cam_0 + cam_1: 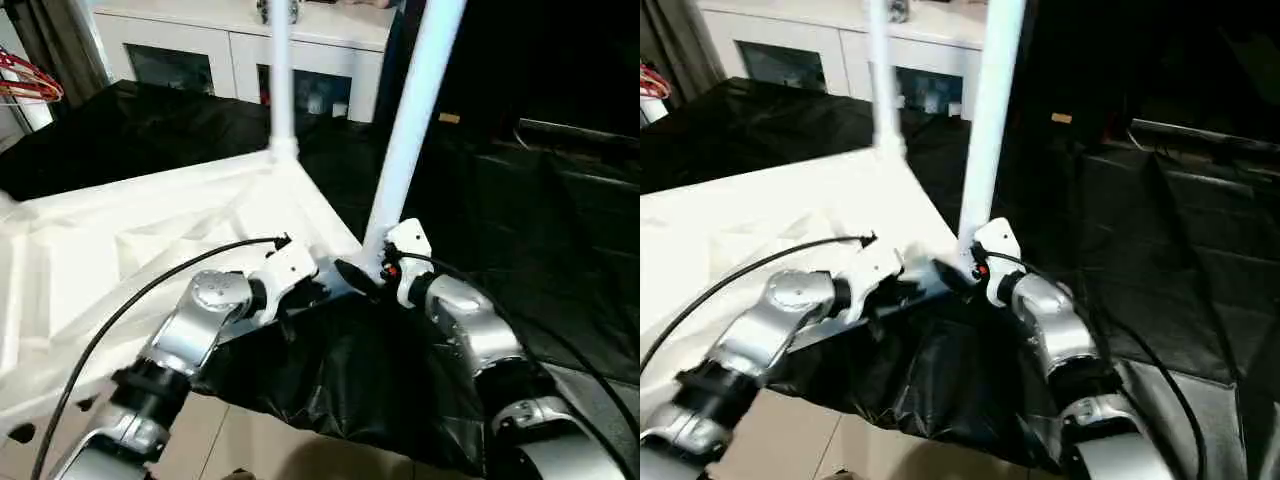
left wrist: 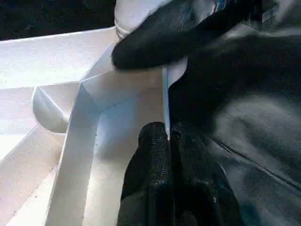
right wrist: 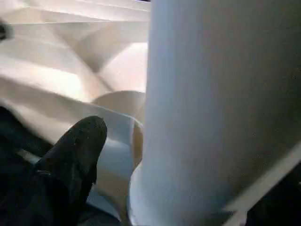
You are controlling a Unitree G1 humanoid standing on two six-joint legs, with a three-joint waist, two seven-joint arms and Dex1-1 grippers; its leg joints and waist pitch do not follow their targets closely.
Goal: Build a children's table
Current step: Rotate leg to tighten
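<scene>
Clamped shut on the near rim of the upturned tabletop (image 1: 150,230) with the left gripper (image 1: 325,285), apparently to steady it on the black cover (image 1: 360,390). Set at the near-corner leg (image 1: 410,120) base with the right gripper (image 1: 375,270), grip impossible to tell.

Support surface in front of me: a bench draped in black sheeting (image 1: 130,125), its near edge hanging in folds over a pale tiled floor (image 1: 250,445). Lying directly on it, left of centre: the white tabletop (image 1: 120,250), ribbed underside up, one corner overhanging the near edge.
</scene>
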